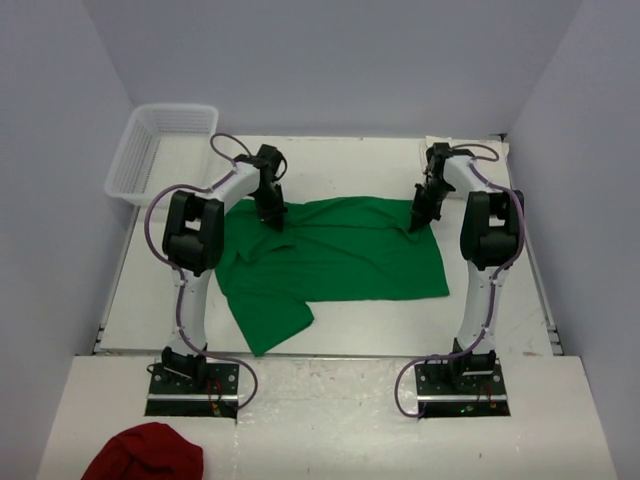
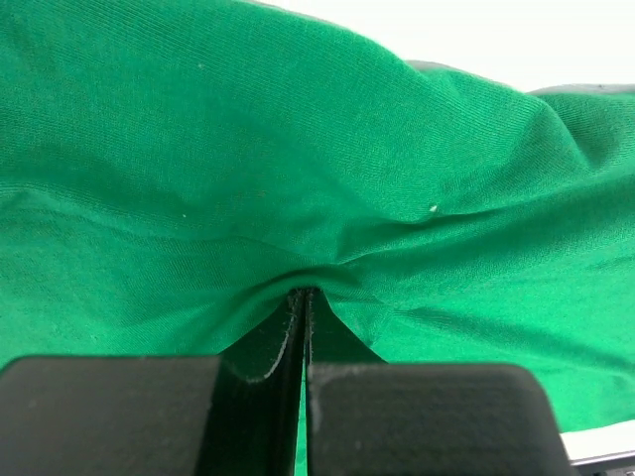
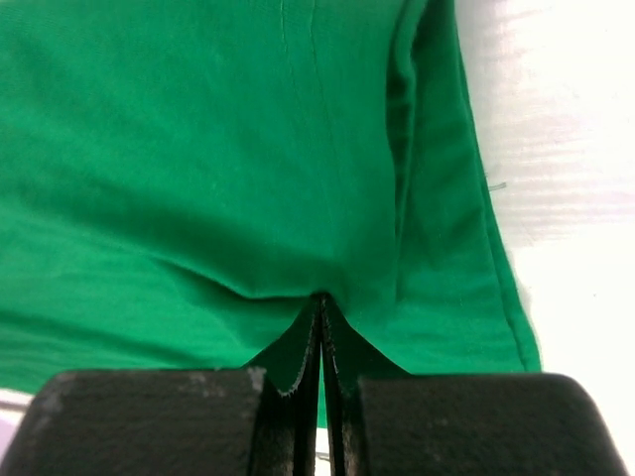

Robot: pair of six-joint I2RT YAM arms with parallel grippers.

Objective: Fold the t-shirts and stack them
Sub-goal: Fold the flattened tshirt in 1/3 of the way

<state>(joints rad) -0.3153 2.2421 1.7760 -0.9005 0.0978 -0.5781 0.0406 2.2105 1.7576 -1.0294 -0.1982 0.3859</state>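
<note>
A bright green t-shirt (image 1: 335, 262) lies spread across the middle of the white table, one sleeve trailing toward the near left. My left gripper (image 1: 272, 222) is shut on the shirt's far left edge; in the left wrist view the green cloth (image 2: 298, 178) bunches into the closed left gripper (image 2: 303, 296). My right gripper (image 1: 416, 226) is shut on the far right edge, where the cloth (image 3: 248, 149) puckers at the closed right gripper (image 3: 320, 297). The cream-white t-shirt lies folded at the table's far right corner, partly behind my right arm.
A white mesh basket (image 1: 160, 150) stands at the table's far left corner. A dark red cloth (image 1: 145, 455) lies on the near ledge left of the arm bases. Bare white table (image 3: 566, 198) shows right of the shirt.
</note>
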